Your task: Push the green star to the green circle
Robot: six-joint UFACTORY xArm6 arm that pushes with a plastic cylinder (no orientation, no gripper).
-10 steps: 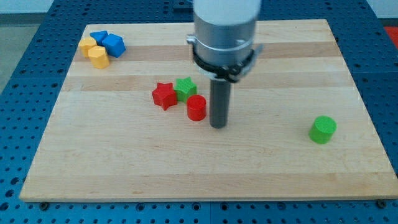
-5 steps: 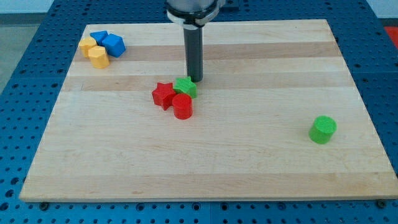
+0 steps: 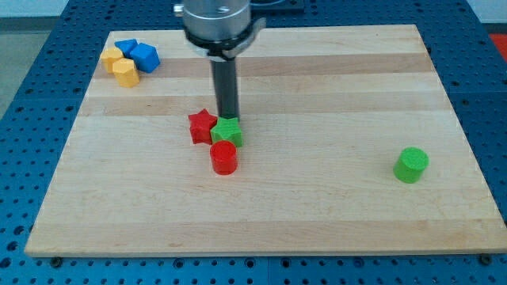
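Observation:
The green star point(image 3: 227, 132) lies near the board's middle, a little left of centre. It touches the red star point(image 3: 202, 126) on its left and the red cylinder point(image 3: 224, 157) just below it. My tip point(image 3: 228, 118) stands at the green star's top edge, touching it. The green circle point(image 3: 411, 165), a green cylinder, stands far off at the view's right, near the board's right edge.
Two blue blocks point(image 3: 138, 54) and two yellow blocks point(image 3: 120, 66) sit clustered at the board's top left corner. The wooden board point(image 3: 317, 214) lies on a blue perforated table.
My tip moved from right of the red cylinder round to above the green star, then left and down. The green star, red star and red cylinder shifted down and left.

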